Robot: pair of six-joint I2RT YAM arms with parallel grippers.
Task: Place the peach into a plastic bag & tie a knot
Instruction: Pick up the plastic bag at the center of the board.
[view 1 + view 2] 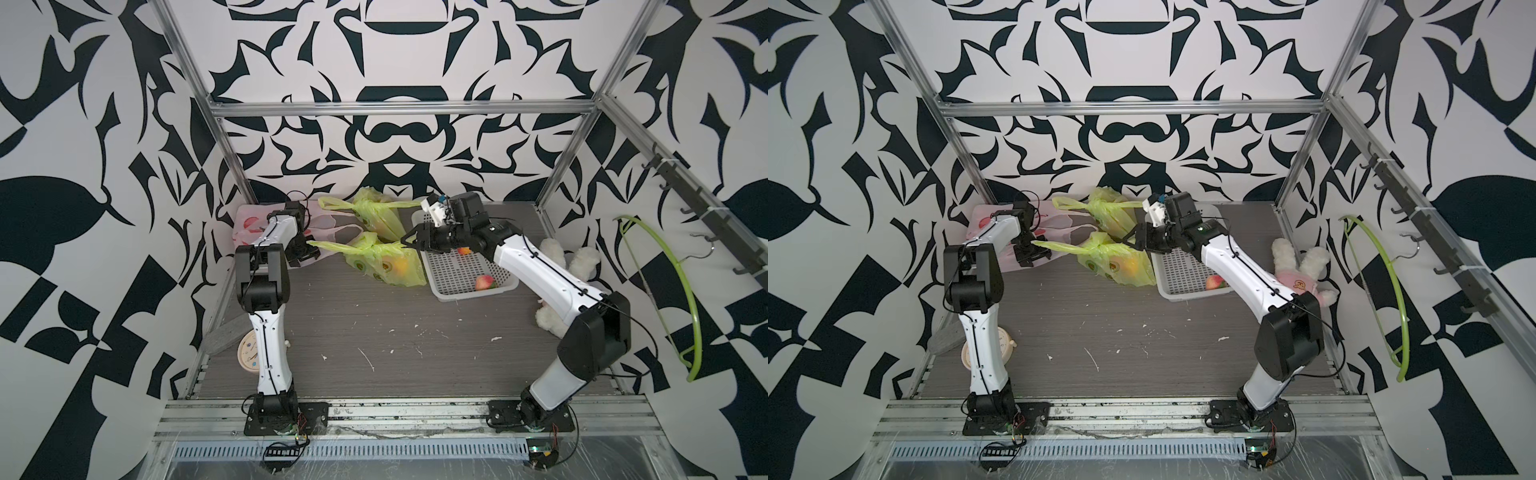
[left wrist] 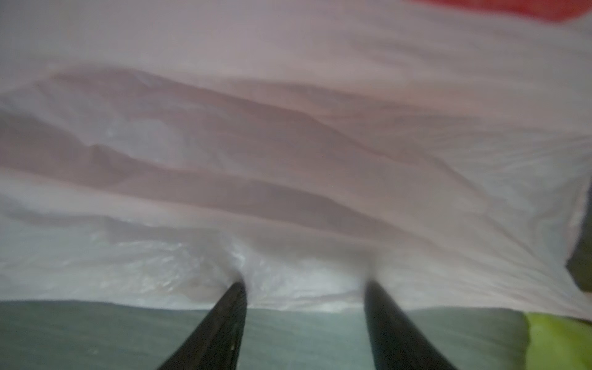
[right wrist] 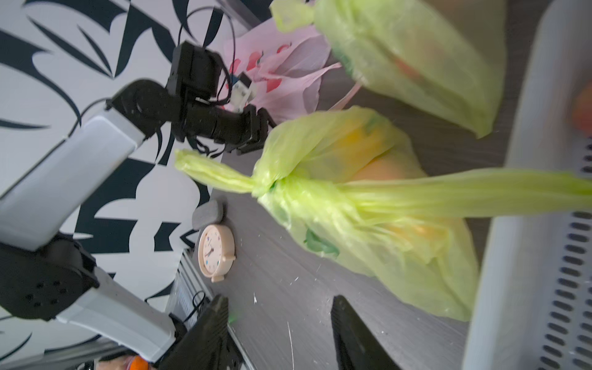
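**Knotted green bag with a peach lies between two released grippers**

A grey wood-grain table (image 1: 395, 340) sits inside a booth with black-and-white patterned walls. Two white-and-black robot arms reach from the near edge toward the far side.

A green bag (image 1: 386, 266) lies on its side on the far middle of the table. Its right side is against the left rim of a white mesh basket (image 1: 457, 270). The bag's neck is pulled into a knot (image 3: 267, 184), and two twisted tails run out from it, one left and one right. The peach (image 1: 400, 264) is inside this bag and shows through the film as an orange-yellow shape.

The left gripper (image 2: 305, 285) is at the far left, just beside the end of the bag's left tail. Its jaws stand apart and hold nothing. The tail end lies free outside them, and their tips press into the edge of a pink bag (image 1: 243, 232), which lies flat in the far left corner.

The right gripper (image 3: 279, 299) hangs over the far left corner of the basket, pointing left at the green bag. Its jaws are also apart, with only bare table showing between them. The bag's right tail stretches toward the basket rim, outside the jaws.

A second green bag (image 1: 376, 212) lies just behind the first. A loose peach (image 1: 484, 282) rests in the near part of the basket. A plush toy (image 1: 1300, 274) lies to the right of the basket. A round clock (image 1: 248, 353) lies at the near left, partly behind the left arm.
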